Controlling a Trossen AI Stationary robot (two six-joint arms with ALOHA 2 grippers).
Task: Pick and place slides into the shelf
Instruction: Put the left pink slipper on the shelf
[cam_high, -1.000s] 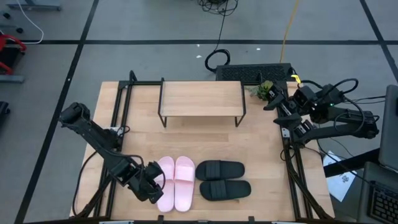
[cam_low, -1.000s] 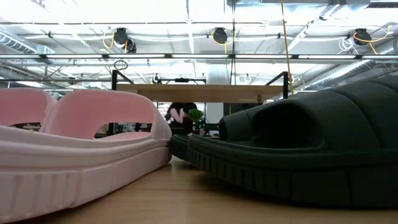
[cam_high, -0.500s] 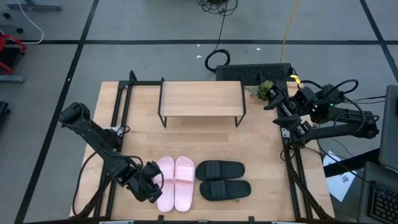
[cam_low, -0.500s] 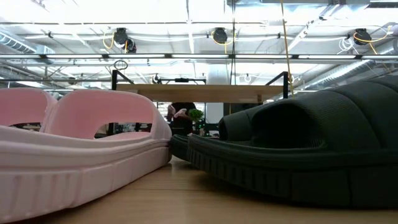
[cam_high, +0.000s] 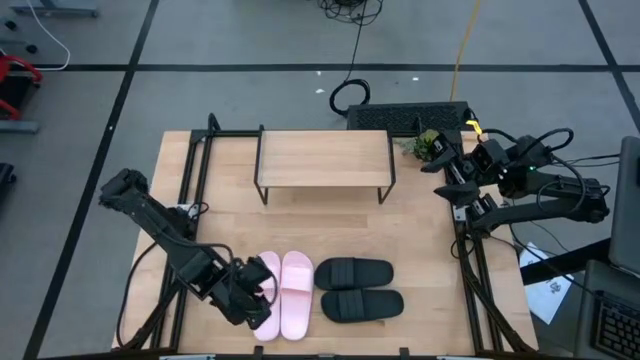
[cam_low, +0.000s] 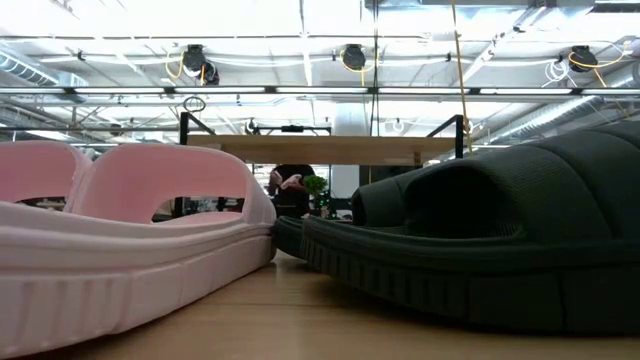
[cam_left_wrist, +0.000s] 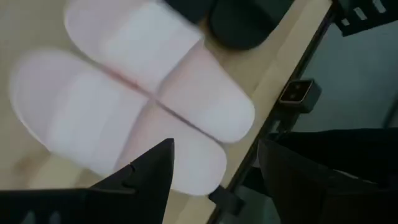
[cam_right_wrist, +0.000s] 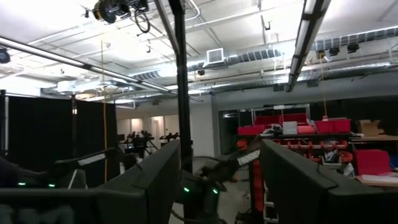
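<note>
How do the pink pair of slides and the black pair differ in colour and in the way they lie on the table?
The pink pair is pale; the black pair is matte dark. In the high view the pink slides lie lengthwise toward the shelf; the black slides lie crosswise. The left gripper is at the pink pair, not the black. Both pairs rest side by side.

Shelf (cam_high: 323, 158) stands at far side of your table (cam_high: 420, 240), centred. All four slides on near edge: one pair (cam_high: 282, 294) left of centre, side by side; other pair (cam_high: 358, 289) just right of it, lying crosswise. Left gripper (cam_high: 262, 296) over leftmost slide. Right gripper (cam_high: 447, 160) waits at far right, beside shelf.
</note>
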